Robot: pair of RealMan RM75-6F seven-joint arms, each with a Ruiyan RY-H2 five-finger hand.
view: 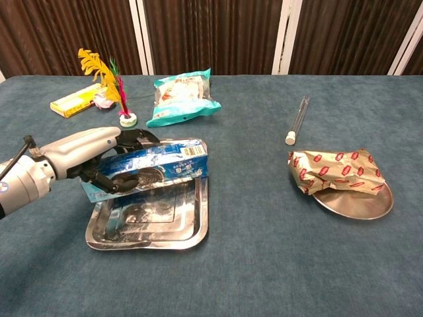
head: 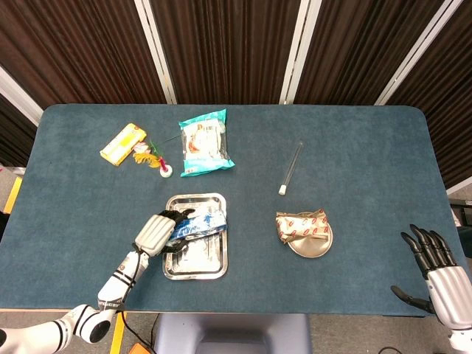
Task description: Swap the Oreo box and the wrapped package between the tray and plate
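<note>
**Left hand on the Oreo box at the tray**

The left hand reaches in from the 8 o'clock side of the counter and wraps the left end of the Oreo box. Its dark fingers curl over the top edge of the box, and the thumb shows below on the near face in the chest view, so the hand is grasping the box. The box lies lengthwise across the upper half of the tray, its left end tilted a little downward; whether the box rests on the tray rim or is just lifted off it is hard to tell from either view.

The tray is a rectangular steel one, sitting at the middle of the counter slightly toward 7 o'clock. Well apart from it, toward 4 o'clock, stands the round metal plate, and the wrapped package, red-and-tan patterned and crumpled, lies on the plate's far half, overhanging its rim.

The right hand shows only in the head view, at the counter's 4 o'clock corner, fingers spread apart and holding nothing.

Toward 11 o'clock lie a teal snack bag, a feathered shuttlecock and a yellow box, the last two just beside each other. A clear tube with a white cap lies near 11 o'clock of the plate.
</note>
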